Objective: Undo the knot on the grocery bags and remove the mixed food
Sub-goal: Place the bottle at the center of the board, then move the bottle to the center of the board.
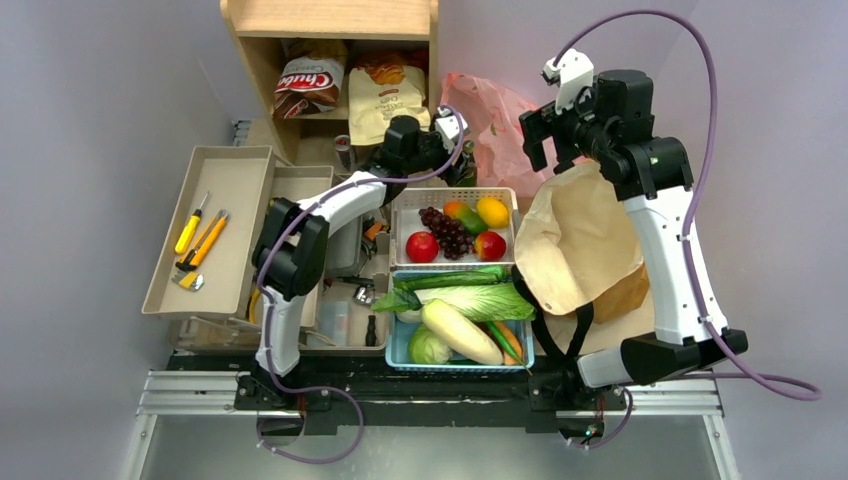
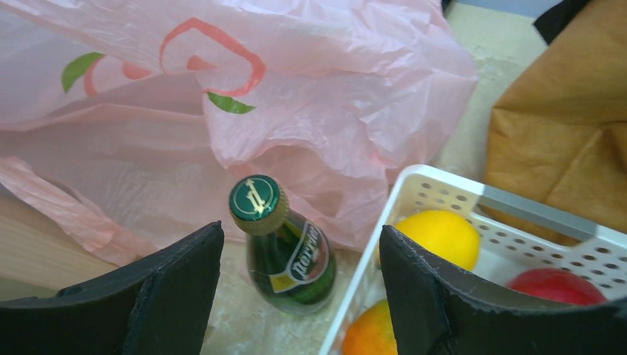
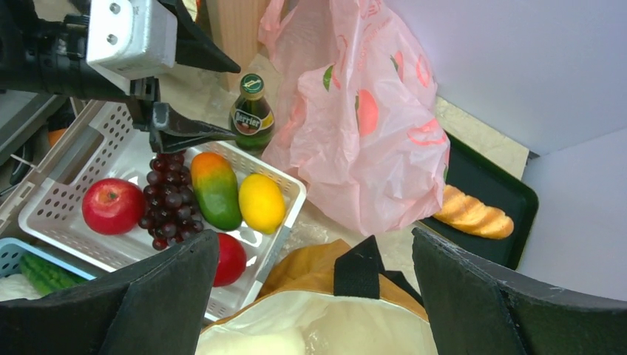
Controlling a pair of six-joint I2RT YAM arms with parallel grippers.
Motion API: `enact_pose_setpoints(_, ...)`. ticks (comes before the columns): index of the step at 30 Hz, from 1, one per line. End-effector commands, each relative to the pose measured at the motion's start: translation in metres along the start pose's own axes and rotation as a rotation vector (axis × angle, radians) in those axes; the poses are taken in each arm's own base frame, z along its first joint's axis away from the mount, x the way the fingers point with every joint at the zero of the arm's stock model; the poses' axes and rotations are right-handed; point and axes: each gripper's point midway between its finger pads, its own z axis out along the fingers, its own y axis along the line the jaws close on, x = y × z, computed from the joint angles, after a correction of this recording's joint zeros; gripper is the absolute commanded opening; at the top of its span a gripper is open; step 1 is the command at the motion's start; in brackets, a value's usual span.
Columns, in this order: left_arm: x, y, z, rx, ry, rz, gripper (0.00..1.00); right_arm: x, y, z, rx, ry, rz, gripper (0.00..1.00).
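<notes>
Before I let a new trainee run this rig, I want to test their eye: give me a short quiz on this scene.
1. True or false: the green bottle stands inside the white basket.
2. What lies on the black tray? A bread loaf, B banana, C mug.
3. Which pincer is closest to the bottle?
Key: 1 false, it stands outside, beside the basket; 2 A; 3 the left pincer.
</notes>
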Motion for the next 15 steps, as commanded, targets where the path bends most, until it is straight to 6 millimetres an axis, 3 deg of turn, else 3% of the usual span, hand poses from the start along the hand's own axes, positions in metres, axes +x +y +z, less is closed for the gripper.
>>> enact_pose_setpoints(1,-0.038,0.02,0.012,-0.089,-0.093,0.141,0.74,-0.01,-0.005,-0.017,0.033,-0.045,0.008,0.99)
enact_pose_setpoints(9,-0.024,0.031,0.026,-0.137,-0.068,0.102,0.7,-0.012,-0.006,-0.017,0.038,-0.045,0.002,0.99)
enact_pose_setpoints(15,-0.029,0.022,0.033,-0.095,-0.098,0.01,0.56,-0.009,-0.006,-0.015,0.034,-0.03,0.007,0.99)
